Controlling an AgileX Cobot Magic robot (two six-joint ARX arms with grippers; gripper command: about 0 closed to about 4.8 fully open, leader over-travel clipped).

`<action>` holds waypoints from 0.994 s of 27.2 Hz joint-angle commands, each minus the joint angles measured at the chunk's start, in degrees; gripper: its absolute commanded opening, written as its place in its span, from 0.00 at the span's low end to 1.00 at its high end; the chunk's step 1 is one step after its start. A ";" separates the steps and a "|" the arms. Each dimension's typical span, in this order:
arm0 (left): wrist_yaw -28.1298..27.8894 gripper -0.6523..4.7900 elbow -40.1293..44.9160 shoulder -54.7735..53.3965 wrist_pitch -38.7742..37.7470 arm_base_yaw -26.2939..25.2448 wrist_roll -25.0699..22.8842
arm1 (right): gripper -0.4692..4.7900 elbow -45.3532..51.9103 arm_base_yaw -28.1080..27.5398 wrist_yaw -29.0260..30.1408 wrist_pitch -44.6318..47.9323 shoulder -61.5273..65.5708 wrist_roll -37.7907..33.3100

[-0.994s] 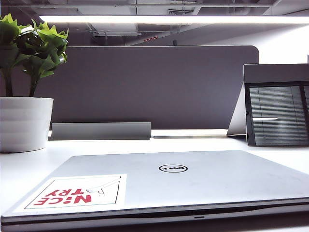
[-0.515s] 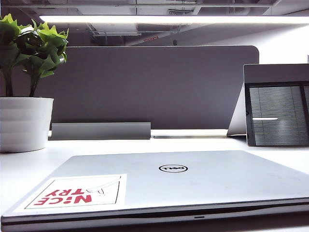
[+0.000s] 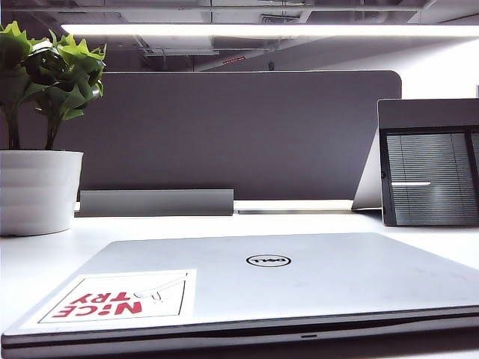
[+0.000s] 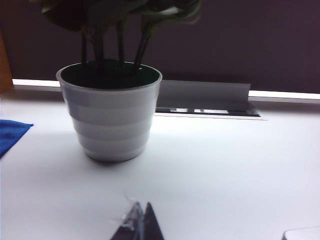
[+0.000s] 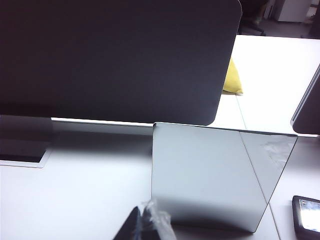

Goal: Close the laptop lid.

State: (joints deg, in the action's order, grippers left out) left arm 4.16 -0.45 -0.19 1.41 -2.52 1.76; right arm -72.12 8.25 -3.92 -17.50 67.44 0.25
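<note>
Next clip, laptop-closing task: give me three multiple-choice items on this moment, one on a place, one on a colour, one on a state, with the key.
1. Where does the plant pot stand in the exterior view?
A. far left of the table
B. on the laptop
C. far right

2. What colour is the sticker's lettering?
A. blue
B. red
C. green

3. How is the laptop lid?
A. upright
B. half open
C. down flat

Key:
1 A: the plant pot stands on the table, left of the laptop.
2 B: the sticker reads in red.
3 C: the laptop lid lies flat, logo up.

Left gripper and right gripper show only fingertips well above the table.
</note>
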 commanded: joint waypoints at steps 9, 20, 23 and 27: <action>-2.19 0.11 -0.04 -0.04 1.66 -0.13 -0.90 | 0.08 -0.15 0.09 -0.22 0.61 -0.24 -0.24; -2.21 0.11 -0.04 -0.04 1.60 -0.11 -0.90 | 0.08 -0.15 0.09 -0.22 0.61 -0.24 -0.24; -2.21 0.11 -0.04 -0.04 1.60 -0.11 -0.92 | 0.08 -0.15 0.09 -0.22 0.61 -0.24 -0.24; -2.21 0.11 -0.04 -0.04 1.60 -0.11 -0.92 | 0.08 -0.15 0.09 -0.22 0.61 -0.24 -0.24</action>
State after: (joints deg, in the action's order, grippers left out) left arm 2.11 -0.43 -0.19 2.02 -2.52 1.08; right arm -72.12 8.25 -3.95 -17.50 67.44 0.25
